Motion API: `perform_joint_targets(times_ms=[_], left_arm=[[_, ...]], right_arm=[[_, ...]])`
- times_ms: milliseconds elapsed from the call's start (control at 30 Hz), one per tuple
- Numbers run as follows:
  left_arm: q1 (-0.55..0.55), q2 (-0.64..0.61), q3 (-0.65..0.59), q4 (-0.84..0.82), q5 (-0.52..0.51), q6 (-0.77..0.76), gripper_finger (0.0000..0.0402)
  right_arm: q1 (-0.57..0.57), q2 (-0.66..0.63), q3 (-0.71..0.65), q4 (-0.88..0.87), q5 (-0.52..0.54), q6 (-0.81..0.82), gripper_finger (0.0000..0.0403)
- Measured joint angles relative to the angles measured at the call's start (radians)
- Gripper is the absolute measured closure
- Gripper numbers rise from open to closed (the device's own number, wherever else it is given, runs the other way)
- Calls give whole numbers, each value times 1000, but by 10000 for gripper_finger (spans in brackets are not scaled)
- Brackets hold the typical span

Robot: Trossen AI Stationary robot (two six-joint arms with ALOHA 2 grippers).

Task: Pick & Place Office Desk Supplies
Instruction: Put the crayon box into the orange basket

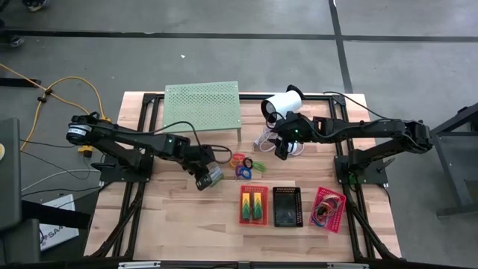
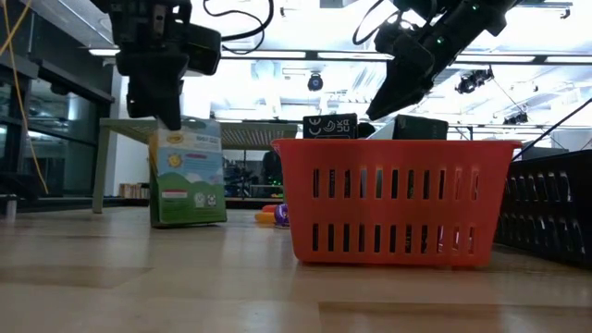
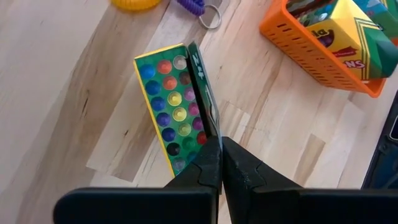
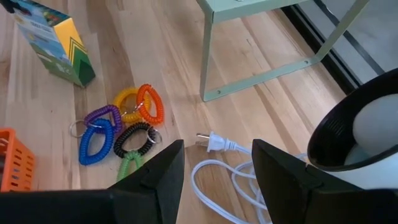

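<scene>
Left gripper (image 1: 208, 178) left of centre in high view, fingers (image 3: 211, 163) clamped on green pack (image 3: 176, 106), standing upright on surface (image 1: 187, 217). Right gripper (image 1: 283, 149) upper centre, fingers spread, holding nothing, above white cable (image 4: 121, 130).

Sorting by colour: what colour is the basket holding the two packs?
Red-orange basket, clearest in the low view.

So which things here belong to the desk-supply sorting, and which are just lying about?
Part of the job:
- green pack, gripped by the shut left tool and resting on the table
- coil loops
- red basket holding two packs
- black basket
- pink basket with bands

Just lying about:
- pale-green perforated stand
- white cylinder device and its cable, below the open right tool
</scene>
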State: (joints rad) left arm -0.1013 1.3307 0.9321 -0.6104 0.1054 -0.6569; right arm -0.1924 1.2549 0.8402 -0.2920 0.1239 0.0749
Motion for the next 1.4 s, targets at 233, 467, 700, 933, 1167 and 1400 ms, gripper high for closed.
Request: perform_joint_targets(times_ms=[233, 467, 700, 933, 1167, 1400], left_arm=[[0, 0, 0, 11, 2, 36, 401], [0, 0, 0, 12, 2, 42, 401], [0, 0, 0, 12, 3, 59, 401], [0, 0, 0, 12, 3, 59, 401], [0, -1, 0, 12, 10, 57, 401], [0, 17, 3, 26, 39, 55, 401]], right_arm=[[1, 0, 0, 2, 0, 0, 227], [1, 0, 0, 14, 0, 7, 227], [1, 0, 0, 13, 0, 7, 227], [0, 0, 0, 13, 0, 7, 227], [0, 0, 0, 55, -21, 42, 227], [0, 0, 0, 124, -111, 180, 227]])
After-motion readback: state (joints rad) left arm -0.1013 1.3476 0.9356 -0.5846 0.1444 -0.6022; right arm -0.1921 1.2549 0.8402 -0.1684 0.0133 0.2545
